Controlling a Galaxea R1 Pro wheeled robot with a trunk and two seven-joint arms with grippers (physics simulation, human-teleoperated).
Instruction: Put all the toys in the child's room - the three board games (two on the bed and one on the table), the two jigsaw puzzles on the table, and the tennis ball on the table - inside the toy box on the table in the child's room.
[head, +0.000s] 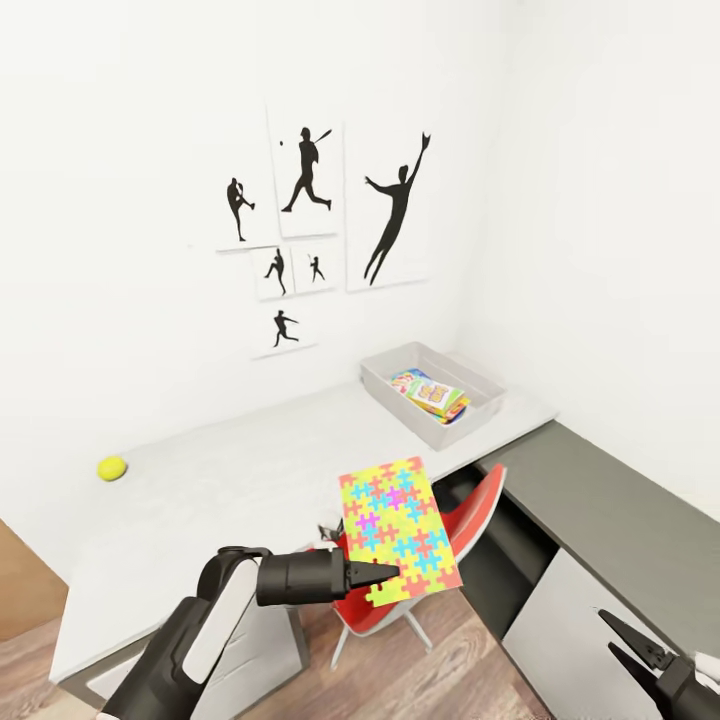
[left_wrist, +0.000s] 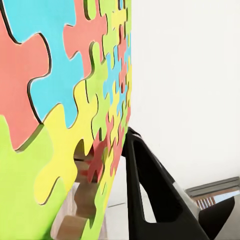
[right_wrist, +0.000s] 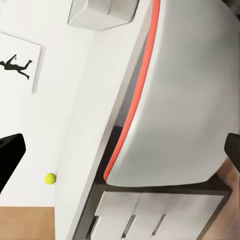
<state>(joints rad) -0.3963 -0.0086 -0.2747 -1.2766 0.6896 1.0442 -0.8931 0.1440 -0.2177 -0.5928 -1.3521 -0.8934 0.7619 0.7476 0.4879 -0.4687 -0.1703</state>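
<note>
Head view: your left gripper (head: 385, 574) is clamped on the lower edge of a puzzle (head: 400, 528), held upright above the red chair (head: 470, 520). The ball (head: 112, 467) lies far left on the table (head: 230, 470); the toy box (head: 434, 391), at the far right end, holds a board game (head: 430, 393). Your right gripper (head: 628, 645) hangs low with its fingers spread, holding nothing.

Left wrist view: puzzle (left_wrist: 60, 110) pressed against a dark finger (left_wrist: 150, 195).

Right wrist view: ball (right_wrist: 50, 178), chair (right_wrist: 175, 100), box (right_wrist: 102, 12).

My left arm (head: 215, 625) has glossy black joints under a white shell panel, ending in a black cylindrical wrist and tapered black gripper fingers (head: 380, 574).
</note>
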